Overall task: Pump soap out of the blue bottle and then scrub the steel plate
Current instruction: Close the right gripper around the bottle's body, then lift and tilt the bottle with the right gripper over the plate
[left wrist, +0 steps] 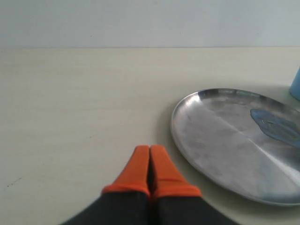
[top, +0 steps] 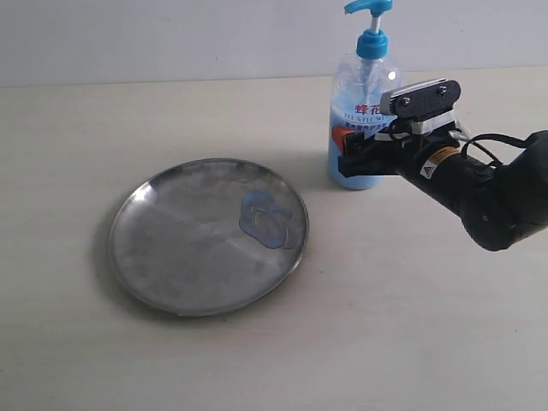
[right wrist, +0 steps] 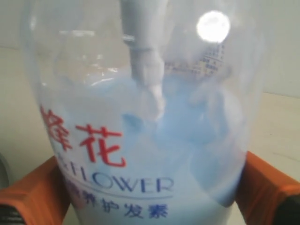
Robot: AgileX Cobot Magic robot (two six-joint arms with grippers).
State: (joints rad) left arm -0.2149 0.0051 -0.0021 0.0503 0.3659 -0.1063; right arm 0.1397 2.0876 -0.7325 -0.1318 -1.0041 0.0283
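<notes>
While the right fingers (right wrist: 265,185) sit wide on either side of the blue bottle (top: 364,86), low on its body and right at its walls, can't tell if they're actually squeezing it. Meanwhile left fingers (left wrist: 136,171) are pressed together, empty, low over the worktop (top: 411,325) left of the steel plate (top: 171,248). Bottle upright, far right. Plate sits near-left of it, not touching, with the soap (top: 267,221) smeared on its right half.

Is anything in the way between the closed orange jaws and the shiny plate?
No, nothing visible is. Only the table lies between the left gripper, its jaws shut, and the near rim of the steel plate. The soap sits farther across the plate, not in the path.
</notes>
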